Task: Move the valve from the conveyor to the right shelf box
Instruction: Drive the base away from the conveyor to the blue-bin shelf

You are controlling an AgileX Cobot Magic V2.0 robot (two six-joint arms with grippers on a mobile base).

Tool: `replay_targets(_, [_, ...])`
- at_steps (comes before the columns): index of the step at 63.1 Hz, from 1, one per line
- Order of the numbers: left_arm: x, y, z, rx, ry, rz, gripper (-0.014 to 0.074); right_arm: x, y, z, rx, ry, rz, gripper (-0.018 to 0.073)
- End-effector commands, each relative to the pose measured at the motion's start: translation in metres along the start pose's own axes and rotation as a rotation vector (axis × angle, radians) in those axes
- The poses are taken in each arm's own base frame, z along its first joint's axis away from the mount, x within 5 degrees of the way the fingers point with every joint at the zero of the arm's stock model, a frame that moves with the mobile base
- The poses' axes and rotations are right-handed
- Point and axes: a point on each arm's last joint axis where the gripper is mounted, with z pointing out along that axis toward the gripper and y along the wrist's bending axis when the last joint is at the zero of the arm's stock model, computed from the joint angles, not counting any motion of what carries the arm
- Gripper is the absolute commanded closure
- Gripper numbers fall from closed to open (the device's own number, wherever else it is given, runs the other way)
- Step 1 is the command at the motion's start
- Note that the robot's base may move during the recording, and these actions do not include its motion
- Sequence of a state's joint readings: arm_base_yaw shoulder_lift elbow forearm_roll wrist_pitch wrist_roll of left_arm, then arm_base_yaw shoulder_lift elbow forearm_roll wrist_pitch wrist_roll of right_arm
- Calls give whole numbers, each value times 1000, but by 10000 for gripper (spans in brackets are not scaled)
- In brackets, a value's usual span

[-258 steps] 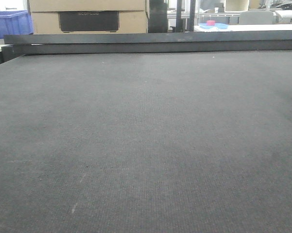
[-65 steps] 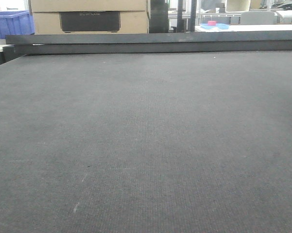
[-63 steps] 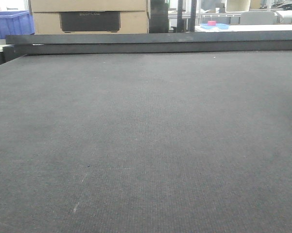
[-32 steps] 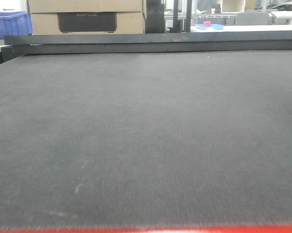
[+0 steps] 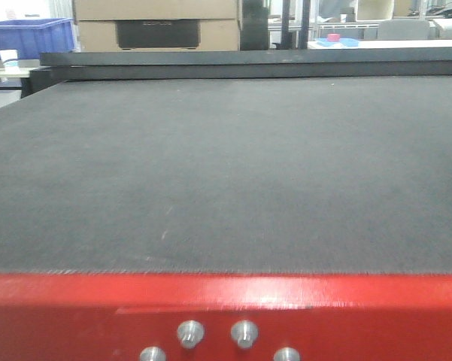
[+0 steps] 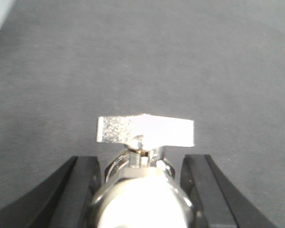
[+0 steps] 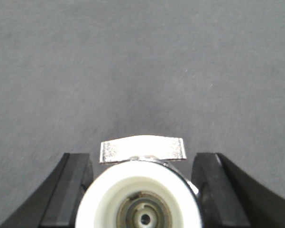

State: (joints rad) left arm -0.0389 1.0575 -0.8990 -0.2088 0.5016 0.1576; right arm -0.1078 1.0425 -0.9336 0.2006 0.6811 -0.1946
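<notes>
A wide dark grey woven conveyor belt (image 5: 226,173) filled the front view, edged along its near side by a glossy red metal frame (image 5: 226,297) carrying 4 silver round-headed bolts (image 5: 190,332). Beyond the belt's far dark rail (image 5: 248,64) stood a tan cardboard box (image 5: 158,19), a blue plastic crate (image 5: 30,37) and a small white cup (image 5: 9,58).

In the left wrist view, the left gripper (image 6: 140,164) was closed around a shiny silver metal valve (image 6: 143,190). Its 2 black fingers (image 6: 83,185) pressed against either side of the round body, and the flat butterfly handle lay crosswise just past the fingertips.

In the right wrist view, the right gripper (image 7: 141,159) likewise clamped a second valve (image 7: 138,190), silver with a white-ringed port facing the camera, between its black fingers (image 7: 206,180).

Grey belt lay behind both valves. Whether either one touched the belt could not be told.
</notes>
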Motion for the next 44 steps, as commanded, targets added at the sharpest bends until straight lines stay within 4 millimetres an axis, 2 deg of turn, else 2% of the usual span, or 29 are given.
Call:
replay_targets(1, [-9,-1,-5,-5,-95,-6,707,-7,-1,-6,14,-80,-9,726])
replay_targets(19, [-15,0,-6,-16,-167,-6,707,-7,-1,-6,14,-80,-9,726])
replay_targets(44, [-15,0,-6,-16,-167,-6,707,-7,-1,-6,14,-80,-9,726])
